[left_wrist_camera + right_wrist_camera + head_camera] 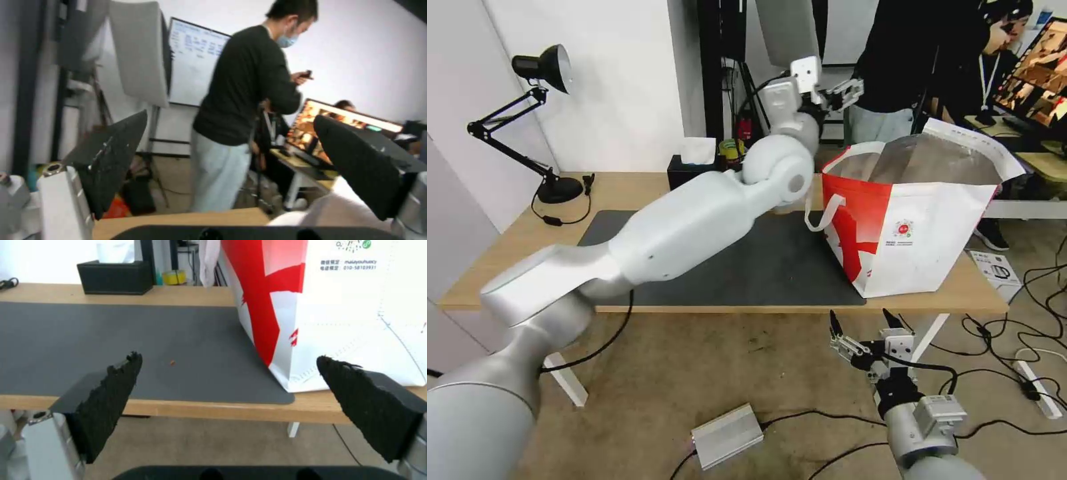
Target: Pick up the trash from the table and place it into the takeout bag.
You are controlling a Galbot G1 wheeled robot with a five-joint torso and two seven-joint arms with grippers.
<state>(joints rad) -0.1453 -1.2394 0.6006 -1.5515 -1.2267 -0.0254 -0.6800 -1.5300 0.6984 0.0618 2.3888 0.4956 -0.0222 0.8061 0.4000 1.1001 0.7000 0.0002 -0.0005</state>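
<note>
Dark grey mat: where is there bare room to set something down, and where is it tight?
The dark grey mat lies bare from the black tissue box to the table's near edge, save one small crumb. It is crowded beside the takeout bag, where the left arm reaches across. The left gripper is above the bag's far edge; the right gripper is below the table edge.

The right gripper point(227, 406), jaws spread wide, is held before the bench point(213, 408) edge; the bag point(338, 313) is stood partly on the mat point(111, 350), a tissue box point(116, 276) behind.
</note>
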